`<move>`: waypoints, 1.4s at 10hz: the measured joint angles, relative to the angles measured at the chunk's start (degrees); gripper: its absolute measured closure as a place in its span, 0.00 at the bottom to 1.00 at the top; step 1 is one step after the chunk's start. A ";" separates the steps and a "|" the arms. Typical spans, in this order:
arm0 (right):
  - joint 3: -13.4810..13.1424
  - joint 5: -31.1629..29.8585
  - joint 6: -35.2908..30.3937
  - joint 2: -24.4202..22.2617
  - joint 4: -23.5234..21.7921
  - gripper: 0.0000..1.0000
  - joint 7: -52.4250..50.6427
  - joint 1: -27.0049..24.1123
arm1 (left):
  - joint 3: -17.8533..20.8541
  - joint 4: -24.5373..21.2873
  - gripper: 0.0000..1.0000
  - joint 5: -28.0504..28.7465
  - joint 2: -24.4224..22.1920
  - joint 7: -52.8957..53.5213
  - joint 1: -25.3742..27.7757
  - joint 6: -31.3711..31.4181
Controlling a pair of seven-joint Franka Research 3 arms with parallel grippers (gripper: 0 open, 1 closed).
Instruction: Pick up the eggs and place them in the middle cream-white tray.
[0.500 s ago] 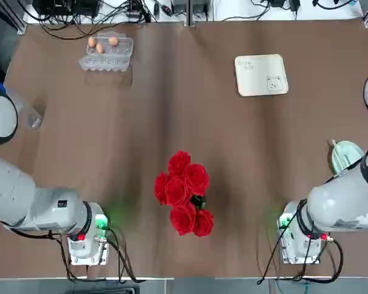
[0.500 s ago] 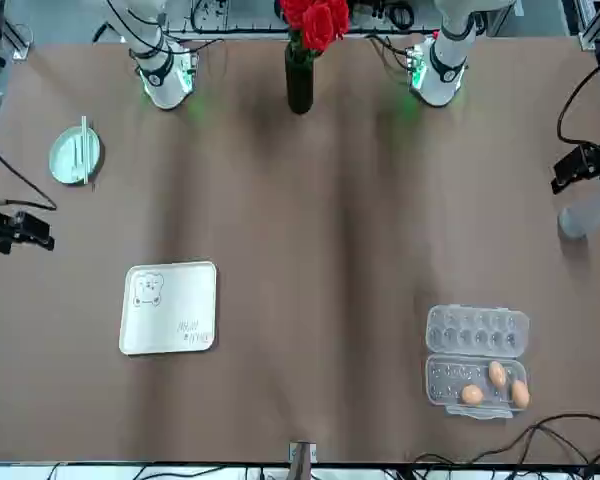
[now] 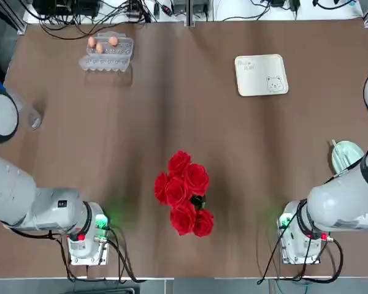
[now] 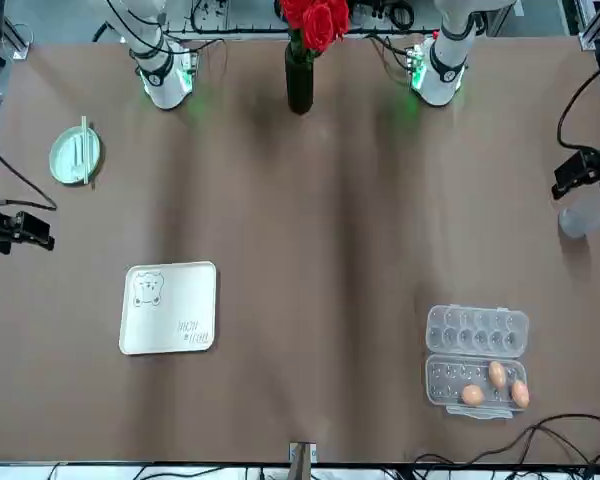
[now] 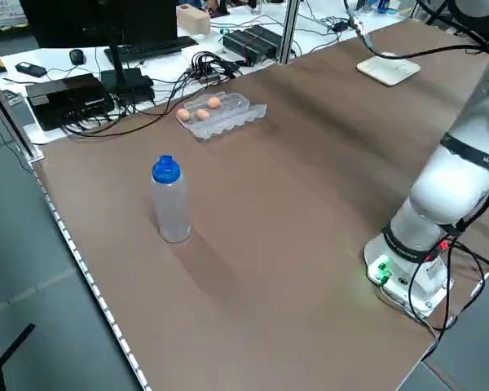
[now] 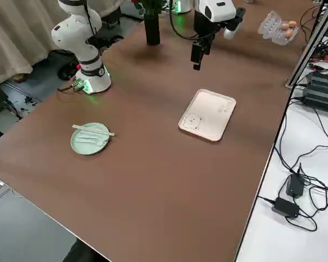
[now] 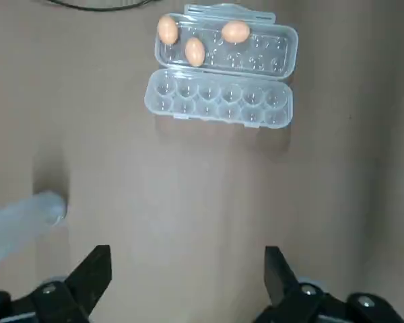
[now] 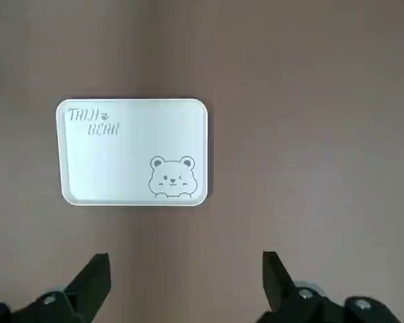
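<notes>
Your left gripper [image 7: 186, 282] hangs high over the table with its fingers spread wide and nothing between them; the right gripper [image 8: 185, 286] is equally spread and empty above the tray. No egg has been lifted yet, so you are at the opening step: the approach. The three eggs [image 7: 194, 40], small, smooth, orange-brown ovals, sit in one half of the clear plastic egg carton [image 3: 106, 52], a dimpled, glossy shell lying open at the far left of the table. The cream-white tray [image 3: 261, 75], flat and rectangular with rounded corners and a bear drawing, lies well apart at the far right, bare. Next, lower the left gripper over one egg and close gently; the shells are round and likely fragile. A vase of red roses [image 3: 185, 192] stands between the arm bases on the matte brown tabletop [image 3: 184, 128].
</notes>
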 joint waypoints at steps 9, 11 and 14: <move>0.14 0.00 0.00 0.00 0.00 0.00 -0.03 0.10 | -0.20 -0.70 0.00 -0.14 22.93 -0.19 -1.11 33.28; 0.15 0.00 0.00 0.00 0.02 0.00 -0.03 0.09 | -0.20 -0.62 0.00 -0.14 27.83 -0.23 -1.39 41.74; 0.18 0.00 0.00 0.00 0.01 0.00 -0.03 0.11 | -0.18 -0.54 0.00 -0.14 33.60 -0.77 -1.36 54.27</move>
